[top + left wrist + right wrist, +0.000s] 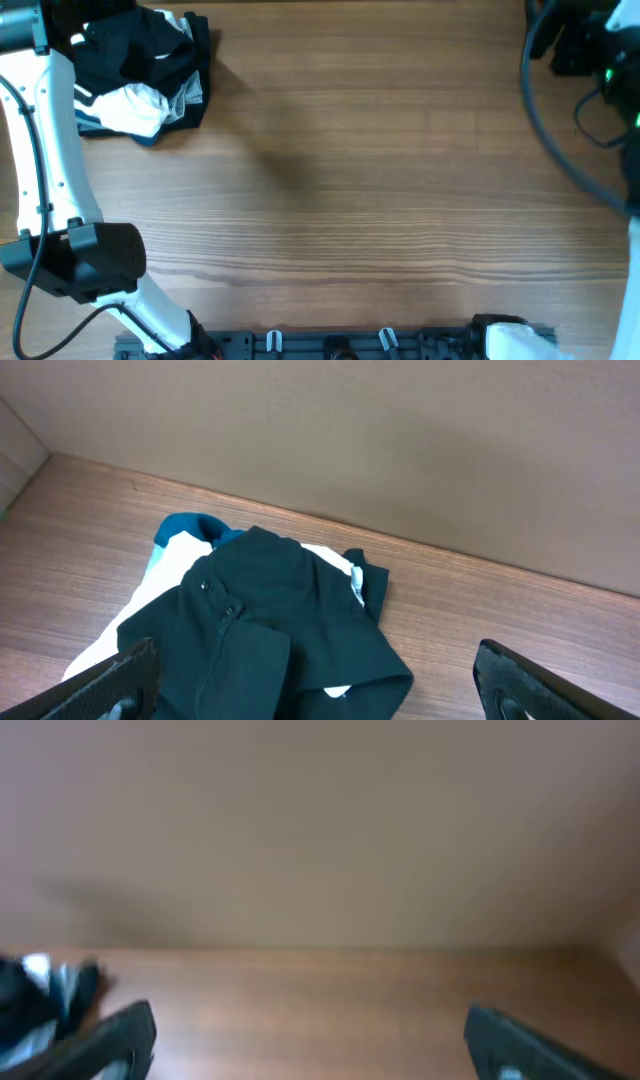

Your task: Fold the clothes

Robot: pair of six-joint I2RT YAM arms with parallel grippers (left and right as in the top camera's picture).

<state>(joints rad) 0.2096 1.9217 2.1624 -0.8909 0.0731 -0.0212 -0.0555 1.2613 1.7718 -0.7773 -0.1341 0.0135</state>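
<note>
At the far left corner of the table [380,180] we see a small heap of clothes, and the black garment [150,45] lies crumpled on top of it. Its upper part is cut off by the edge of the overhead picture, so we cannot tell its full shape. Under it a white garment [135,110] sticks out toward the near side, mostly covered. From the left wrist view the black garment [270,620] fills the lower middle, and a blue garment [190,525] shows behind it, only as a small piece. The left gripper [320,690] hangs over the heap with its fingers [110,680] spread wide at both lower corners, holding nothing; they do not touch the cloth. The left arm [50,150] runs along the left edge, and its gripper is out of the overhead picture. The right gripper [315,1045] is also spread wide and empty, over bare wood. This view is blurred; the heap [40,990] is only a dark and pale spot at its left edge.
</note>
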